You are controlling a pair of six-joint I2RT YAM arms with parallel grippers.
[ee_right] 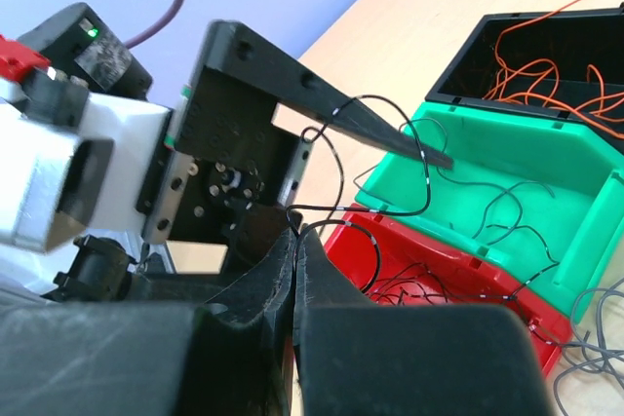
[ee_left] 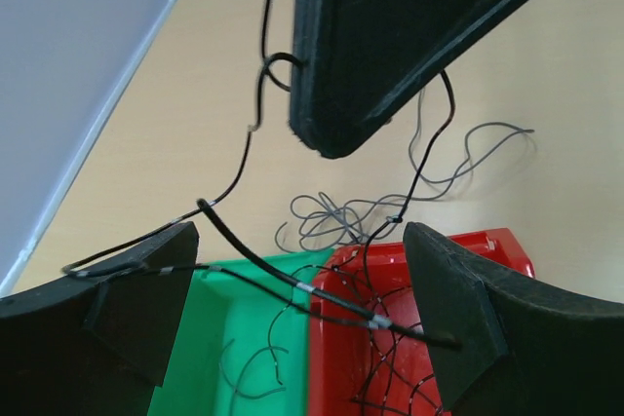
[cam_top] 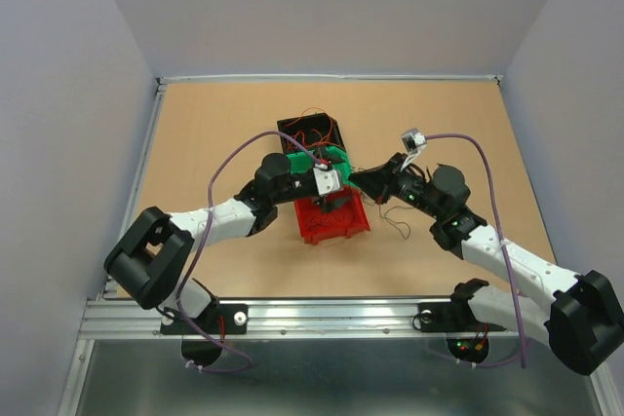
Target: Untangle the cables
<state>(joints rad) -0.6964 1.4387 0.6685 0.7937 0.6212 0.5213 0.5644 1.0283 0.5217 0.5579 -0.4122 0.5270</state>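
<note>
The cables are thin wires. A black cable (ee_left: 292, 281) runs slack across the gap of my left gripper (ee_left: 297, 314), which stands open over the seam between the green bin (ee_left: 200, 338) and the red bin (ee_left: 492, 245). My right gripper (ee_right: 297, 234) is shut, pinching a black cable (ee_right: 375, 231) at its fingertips above the red bin (ee_right: 390, 260). That cable loops toward the left gripper's finger (ee_right: 380, 133). More black cables lie tangled in the red bin. From above, the left gripper (cam_top: 330, 182) and the right gripper (cam_top: 357, 180) almost meet over the bins.
A black bin (ee_right: 458, 65) behind the green bin (ee_right: 575, 168) holds orange wires (ee_right: 546, 70). Loose grey wires (ee_left: 341, 213) lie on the wooden table (cam_top: 214, 124) right of the red bin (cam_top: 331, 221). Walls enclose the table on three sides.
</note>
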